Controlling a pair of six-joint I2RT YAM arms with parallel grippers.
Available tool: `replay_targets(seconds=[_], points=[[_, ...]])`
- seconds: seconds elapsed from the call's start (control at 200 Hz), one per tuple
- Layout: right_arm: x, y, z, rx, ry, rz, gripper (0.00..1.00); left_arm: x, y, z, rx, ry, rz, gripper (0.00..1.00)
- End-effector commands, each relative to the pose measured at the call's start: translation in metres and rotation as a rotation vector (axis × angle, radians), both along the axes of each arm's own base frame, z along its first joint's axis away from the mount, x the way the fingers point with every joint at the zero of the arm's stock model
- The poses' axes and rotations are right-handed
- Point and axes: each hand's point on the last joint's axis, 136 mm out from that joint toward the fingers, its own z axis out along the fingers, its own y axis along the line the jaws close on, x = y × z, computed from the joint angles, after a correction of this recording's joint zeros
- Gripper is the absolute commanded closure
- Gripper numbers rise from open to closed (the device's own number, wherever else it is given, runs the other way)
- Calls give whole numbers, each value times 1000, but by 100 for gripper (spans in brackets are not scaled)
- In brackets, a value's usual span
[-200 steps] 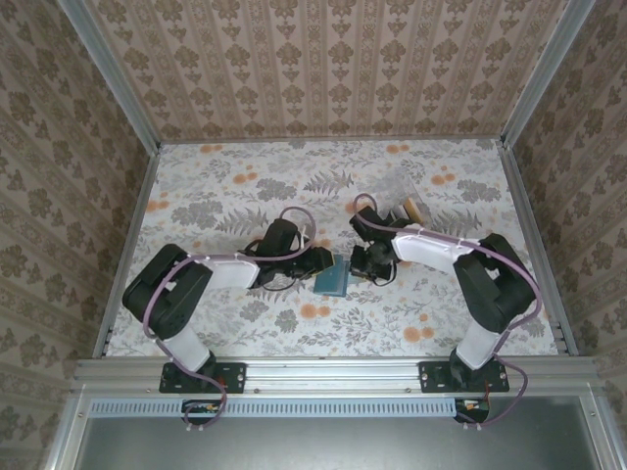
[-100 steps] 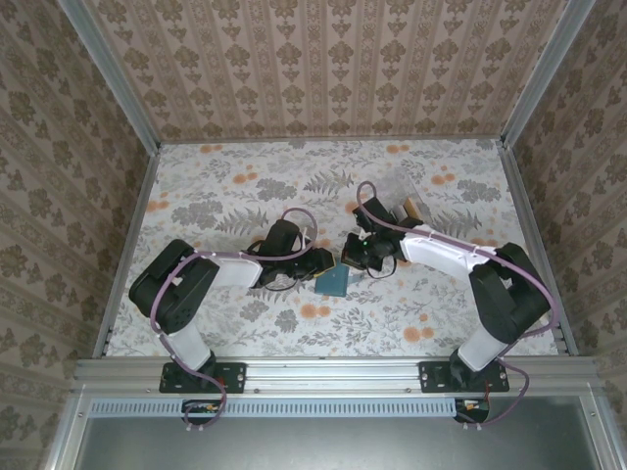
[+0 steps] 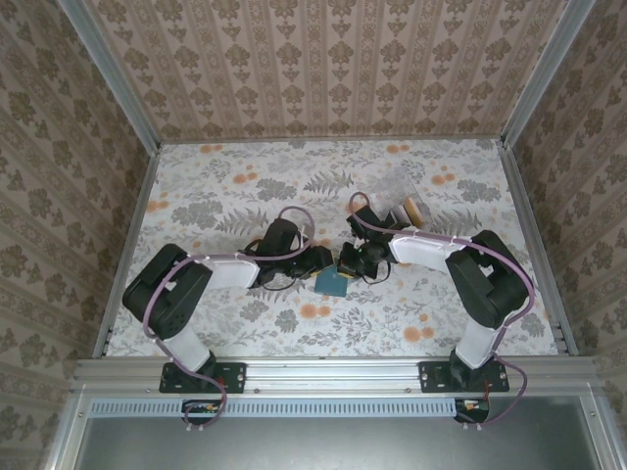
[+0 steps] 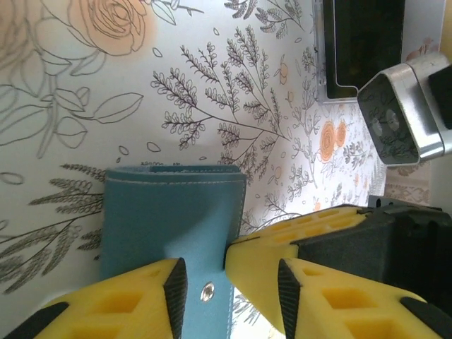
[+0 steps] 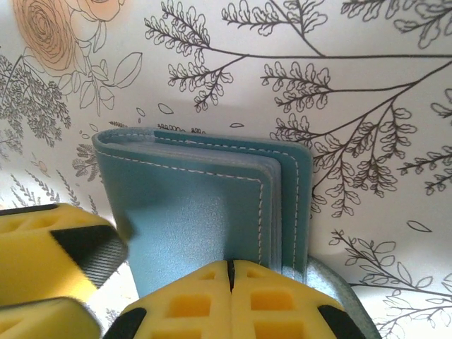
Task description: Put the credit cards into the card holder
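Crowding mid-table (image 3: 245, 186), both arms at the card holder (image 5: 198, 205). Holder teal, folded shut, lying flat w/ stitched cover up, just ahead of the arm bases' midline. R gripper (image 5: 230, 272): yellow pads pressed together, no gap, tips on holder's far right part. L gripper (image 4: 233, 279): pads spread, holder's edge w/ snap (image 4: 207, 289) btwn them, one pad over the cover. Credit cards (image 3: 410, 209) well apart, far right; tan one visible, rest too small to tell.
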Motion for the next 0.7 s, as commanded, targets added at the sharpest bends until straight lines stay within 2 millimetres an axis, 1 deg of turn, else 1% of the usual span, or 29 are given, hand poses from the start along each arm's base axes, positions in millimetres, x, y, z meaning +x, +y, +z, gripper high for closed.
replay_targets(seconds=[0.0,0.055,0.115,0.19,0.32,0.515,0.595,0.695], points=[[-18,-30,-24,-165,64,10,98,-6,19,-1,107,-33,-2,55],[-16,-29,-22,-161,54,22,98,-9,28,-6,171,-31,-10,54],[-14,-25,-20,-146,47,35,98,-10,32,-9,216,-35,-33,54],[-13,-22,-18,-135,42,40,97,-12,32,-13,239,-30,-60,54],[-11,-21,-15,-132,31,47,96,-14,30,-20,263,-20,-92,57],[-10,-20,-14,-134,28,61,96,-17,18,-27,232,3,-127,61],[-9,-19,-14,-138,32,71,95,-20,10,-28,208,8,-150,64],[-8,-19,-13,-142,33,78,95,-23,4,-28,194,7,-166,71]])
